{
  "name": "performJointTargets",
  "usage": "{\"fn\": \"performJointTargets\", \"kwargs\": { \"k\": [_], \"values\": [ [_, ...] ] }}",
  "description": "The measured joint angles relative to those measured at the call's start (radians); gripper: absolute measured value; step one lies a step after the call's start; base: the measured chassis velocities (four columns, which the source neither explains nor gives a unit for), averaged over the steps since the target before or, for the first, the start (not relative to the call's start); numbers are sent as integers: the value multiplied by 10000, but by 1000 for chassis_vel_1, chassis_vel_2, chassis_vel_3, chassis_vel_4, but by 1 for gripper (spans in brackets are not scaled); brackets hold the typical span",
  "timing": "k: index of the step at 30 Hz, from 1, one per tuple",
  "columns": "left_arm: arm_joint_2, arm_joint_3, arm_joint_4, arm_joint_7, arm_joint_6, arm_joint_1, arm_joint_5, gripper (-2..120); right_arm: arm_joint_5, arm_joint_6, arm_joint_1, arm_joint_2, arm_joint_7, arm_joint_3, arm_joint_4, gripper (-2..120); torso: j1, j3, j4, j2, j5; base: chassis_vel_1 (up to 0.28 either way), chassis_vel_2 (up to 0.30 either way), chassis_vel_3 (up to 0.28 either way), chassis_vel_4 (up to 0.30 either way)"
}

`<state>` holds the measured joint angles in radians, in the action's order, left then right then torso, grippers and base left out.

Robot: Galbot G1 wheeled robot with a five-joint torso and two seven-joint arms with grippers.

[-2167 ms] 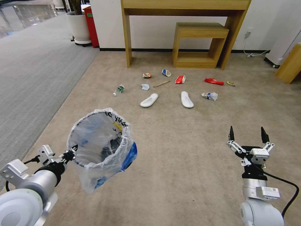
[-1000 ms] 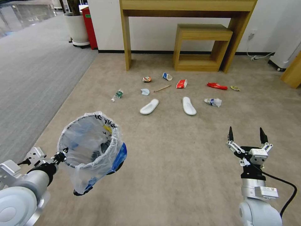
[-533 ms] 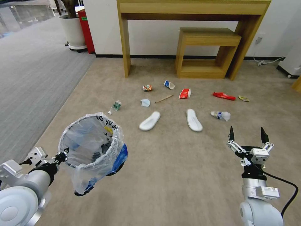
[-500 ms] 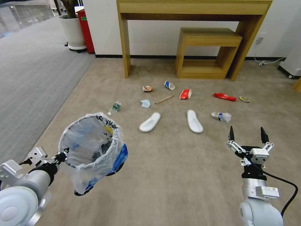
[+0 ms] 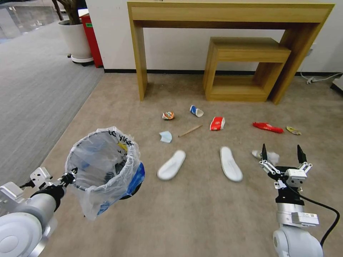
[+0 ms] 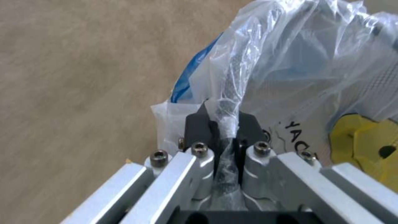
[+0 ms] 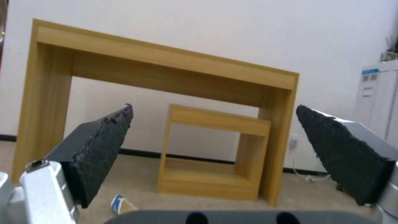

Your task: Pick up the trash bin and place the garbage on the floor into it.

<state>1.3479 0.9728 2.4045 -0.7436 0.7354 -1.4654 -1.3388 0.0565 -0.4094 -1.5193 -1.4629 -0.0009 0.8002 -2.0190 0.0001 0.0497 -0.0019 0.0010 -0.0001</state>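
My left gripper point(image 5: 73, 174) is shut on the rim of the trash bin point(image 5: 103, 164), holding it above the carpet at the left. The left wrist view shows the fingers of that gripper point(image 6: 224, 119) pinching the rim and bag of the trash bin point(image 6: 307, 62). The garbage lies ahead: two white slippers point(image 5: 172, 165) point(image 5: 230, 164), a blue mask point(image 5: 165, 136), a wooden stick point(image 5: 190, 130), a crushed can point(image 5: 168, 115), a paper cup point(image 5: 196, 111), a red-and-white wrapper point(image 5: 217, 123), a red wrapper point(image 5: 268, 127) and a yellow wrapper point(image 5: 293, 130). My right gripper point(image 5: 282, 150) is open and empty, raised in front of a crumpled bottle point(image 5: 272, 156).
A tall wooden table point(image 5: 228, 14) stands against the wall with a small wooden stool point(image 5: 246, 67) under it. A white planter point(image 5: 75, 39) and red box point(image 5: 91, 35) stand at the back left. Grey carpet point(image 5: 32, 96) borders the left. A cable point(image 5: 318, 79) runs along the right wall.
The whole view has shifted forward, so the litter and table appear nearer. The trash bin hangs slightly lower and further left than at first. The right gripper stays open in the same pose.
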Motion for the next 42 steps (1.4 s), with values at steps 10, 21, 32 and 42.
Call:
{"fn": "performJointTargets", "kwargs": {
  "k": [10,21,32,42],
  "values": [
    [9,15,14,12,1,12,-37,2,-34,-168,-27,-21,-44,12,10,100,0,1,-2,-1,0,-282,321,276,-331],
    [25,52,45,15,1,8,-45,2,68,-331,-31,-13,-155,-21,-9,100,-1,-3,0,0,-1,50,148,-51,-144],
    [2,284,72,16,1,17,-177,2,-5,-362,-80,-4,-190,6,-33,100,0,-1,-1,0,3,11,-7,-15,5],
    [-32,399,99,15,1,-12,-231,2,-45,-388,-84,-14,-210,9,-41,100,0,-1,-1,1,2,0,0,0,0]
  ]
}}
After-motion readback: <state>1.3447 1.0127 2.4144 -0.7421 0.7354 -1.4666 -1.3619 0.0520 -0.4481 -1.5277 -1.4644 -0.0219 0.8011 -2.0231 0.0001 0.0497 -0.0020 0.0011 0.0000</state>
